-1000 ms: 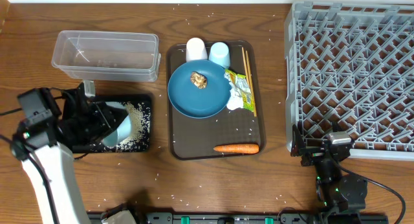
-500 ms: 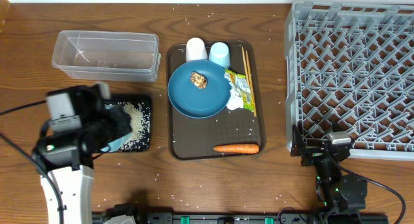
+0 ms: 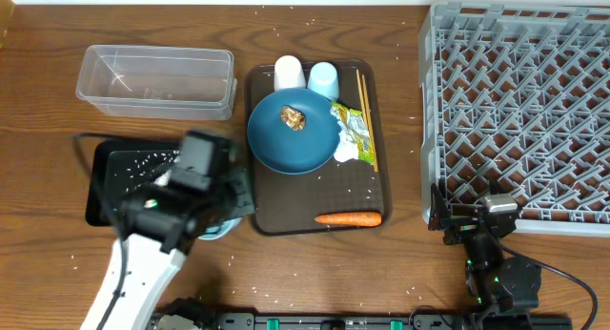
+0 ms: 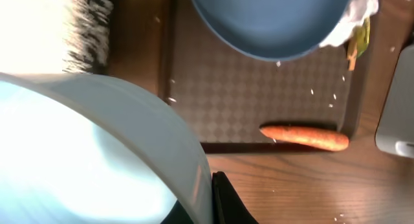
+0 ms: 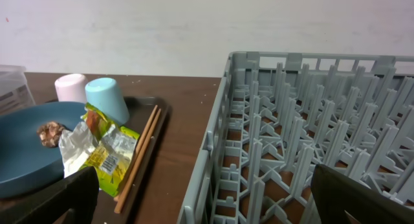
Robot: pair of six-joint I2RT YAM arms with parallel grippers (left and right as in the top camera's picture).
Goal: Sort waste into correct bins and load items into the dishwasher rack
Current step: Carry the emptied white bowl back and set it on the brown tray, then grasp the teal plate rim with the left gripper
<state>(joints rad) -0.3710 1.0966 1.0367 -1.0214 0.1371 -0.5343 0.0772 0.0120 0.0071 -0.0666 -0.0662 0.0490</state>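
Rice [image 3: 143, 161] binned in black tray [image 3: 100, 201]; bowl [image 4: 97, 153] pinched by left gripper [image 4: 208, 195]; right gripper [image 5: 207, 211] spread; rack [image 3: 519, 101] unfilled; carrot [image 3: 348, 218], wrapper [image 3: 353, 134] unsorted.

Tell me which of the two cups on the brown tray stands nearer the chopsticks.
The light-blue cup: it stands next to the chopsticks, while the white cup sits on its far side.

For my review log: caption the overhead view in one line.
Left gripper holds the light-blue bowl near the rice-strewn black tray; right gripper open by the rack.
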